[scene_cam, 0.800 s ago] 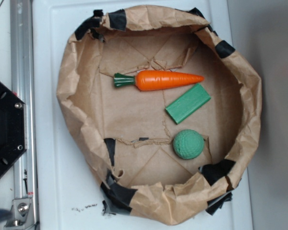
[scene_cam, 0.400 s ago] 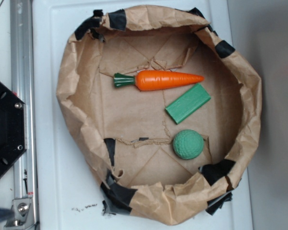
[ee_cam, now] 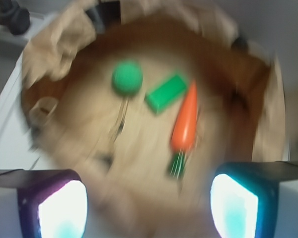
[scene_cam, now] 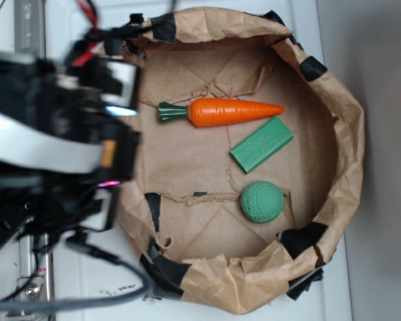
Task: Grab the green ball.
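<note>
The green ball is a small dimpled mint-green sphere on the floor of a brown paper basin, at its lower right. It also shows blurred in the wrist view, far ahead and to the upper left. My gripper is open and empty, with its two fingertips wide apart at the bottom corners. In the exterior view the blurred arm hangs over the basin's left rim, far left of the ball.
An orange carrot with a dark green top lies across the basin's upper middle. A flat green block lies between carrot and ball. The basin's crumpled paper walls stand up all round, patched with black tape. A metal rail runs down the left.
The arm has swung into the exterior view from the left and now covers the basin's left rim. The ball, carrot and block have not moved.
</note>
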`<state>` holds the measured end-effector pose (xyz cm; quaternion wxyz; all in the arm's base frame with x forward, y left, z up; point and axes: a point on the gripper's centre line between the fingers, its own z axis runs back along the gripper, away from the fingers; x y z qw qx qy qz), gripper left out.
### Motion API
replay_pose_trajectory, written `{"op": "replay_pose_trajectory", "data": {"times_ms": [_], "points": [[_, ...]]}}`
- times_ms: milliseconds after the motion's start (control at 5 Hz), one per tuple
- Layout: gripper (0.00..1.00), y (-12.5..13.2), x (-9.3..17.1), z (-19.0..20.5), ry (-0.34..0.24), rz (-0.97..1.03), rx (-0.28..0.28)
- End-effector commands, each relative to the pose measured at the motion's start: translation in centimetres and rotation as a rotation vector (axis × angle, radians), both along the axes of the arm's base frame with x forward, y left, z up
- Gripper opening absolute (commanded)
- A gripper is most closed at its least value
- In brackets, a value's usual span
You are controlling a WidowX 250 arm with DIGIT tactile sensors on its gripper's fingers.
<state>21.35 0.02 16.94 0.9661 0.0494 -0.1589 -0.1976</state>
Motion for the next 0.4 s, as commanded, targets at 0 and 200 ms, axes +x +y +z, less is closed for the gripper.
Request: {"op": "replay_pose_trajectory", "data": {"times_ms": [0,200], "points": [[1.00,1.5,7.7,-2.5,-0.076,-0.027,-0.138],[1.00,0.0,8.8,-4.5,-0.013,-0.080,-0.180]]}}
